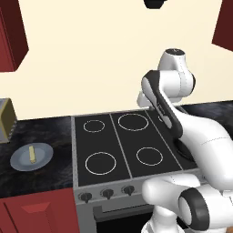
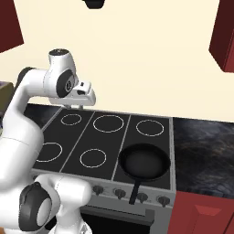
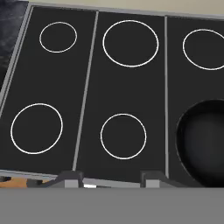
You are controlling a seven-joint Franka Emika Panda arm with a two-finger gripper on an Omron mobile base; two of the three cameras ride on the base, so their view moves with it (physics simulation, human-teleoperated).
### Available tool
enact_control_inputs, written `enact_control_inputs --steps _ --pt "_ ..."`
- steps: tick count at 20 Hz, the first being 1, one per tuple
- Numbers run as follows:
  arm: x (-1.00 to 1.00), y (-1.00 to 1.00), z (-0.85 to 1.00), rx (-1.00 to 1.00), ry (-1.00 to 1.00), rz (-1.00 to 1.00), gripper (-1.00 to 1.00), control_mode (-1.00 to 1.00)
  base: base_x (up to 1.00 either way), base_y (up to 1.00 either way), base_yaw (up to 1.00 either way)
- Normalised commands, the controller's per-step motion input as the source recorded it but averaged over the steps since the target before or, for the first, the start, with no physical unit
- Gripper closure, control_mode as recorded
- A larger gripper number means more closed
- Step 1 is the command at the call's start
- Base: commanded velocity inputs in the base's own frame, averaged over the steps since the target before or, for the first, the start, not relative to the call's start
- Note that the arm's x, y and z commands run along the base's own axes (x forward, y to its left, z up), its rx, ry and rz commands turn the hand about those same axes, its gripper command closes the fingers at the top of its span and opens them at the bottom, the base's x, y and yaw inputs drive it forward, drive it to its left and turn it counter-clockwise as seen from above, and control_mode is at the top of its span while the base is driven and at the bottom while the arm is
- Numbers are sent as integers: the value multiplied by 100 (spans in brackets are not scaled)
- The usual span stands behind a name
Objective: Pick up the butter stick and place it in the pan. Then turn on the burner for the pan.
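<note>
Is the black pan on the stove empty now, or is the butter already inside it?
Empty. The pan shows a bare black inside, and the butter stick lies on the grey plate left of the stove.

Kitchen, black stovetop [image 1: 123, 143], burner knobs [image 1: 107, 194], dark counter [image 2: 201, 153], red cabinets [image 1: 11, 34]

**Open air over the stovetop, pan sitting at the front right**

The pan [image 2: 145, 162] is occupying the front-right burner, its handle sticking out past the knobs [image 2: 120, 194]. The other burner rings [image 3: 130, 43] are lying bare. The plate [image 1: 31, 156] is resting on the bench [image 1: 41, 132] left of the stove, with a box [image 1: 6, 119] standing behind it.
</note>
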Motion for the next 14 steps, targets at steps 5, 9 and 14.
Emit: enact_control_inputs --steps 5,9,14 --pt "-28 48 -12 -2 0 6 -100 -100 0 0 0" --pt "6 100 -29 -8 0 0 -100 -100 0 0 0" --pt "8 48 -10 3 3 8 -100 -100 0 0 0"
